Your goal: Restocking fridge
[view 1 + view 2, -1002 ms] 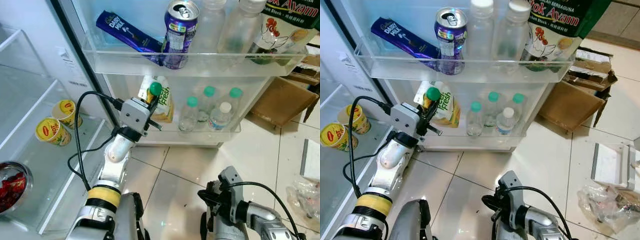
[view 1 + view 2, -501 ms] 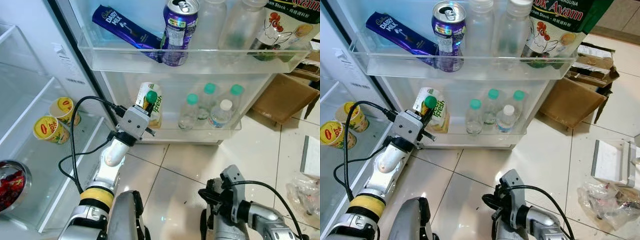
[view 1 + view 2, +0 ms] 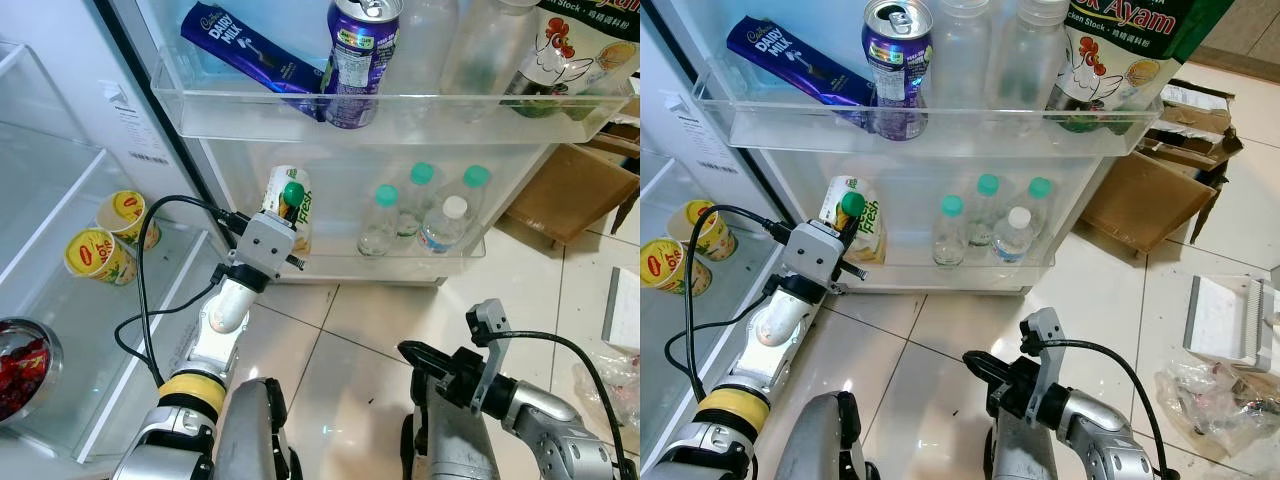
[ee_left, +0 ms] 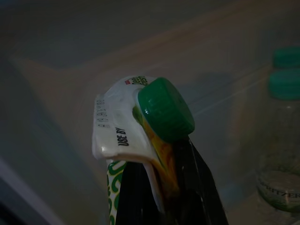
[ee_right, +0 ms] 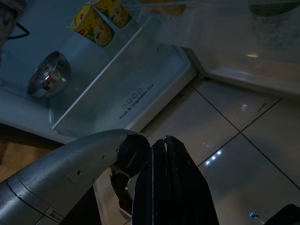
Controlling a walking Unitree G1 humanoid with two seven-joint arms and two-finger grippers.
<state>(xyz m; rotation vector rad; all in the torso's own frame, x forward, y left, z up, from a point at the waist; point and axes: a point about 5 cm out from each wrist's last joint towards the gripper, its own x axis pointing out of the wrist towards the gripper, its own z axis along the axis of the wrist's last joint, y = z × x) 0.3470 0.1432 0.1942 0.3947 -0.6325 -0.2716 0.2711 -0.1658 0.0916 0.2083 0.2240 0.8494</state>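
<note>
The left gripper has its jaws closed on the juice carton just below its green cap, holding it upright at the left end of the lower door shelf. The carton appears to sit inside the shelf wall, though whether its base rests on the shelf cannot be told. Just right of the jaws, on the same shelf, stand the water bottles. Above them the upper door shelf already holds a chocolate bar, a purple can and a stock packet. Far to the right and low, the right gripper hangs idle over the floor tiles with its fingers pressed together, empty. My judgement: this carton is nearly stocked; release and withdrawal remain.
</note>
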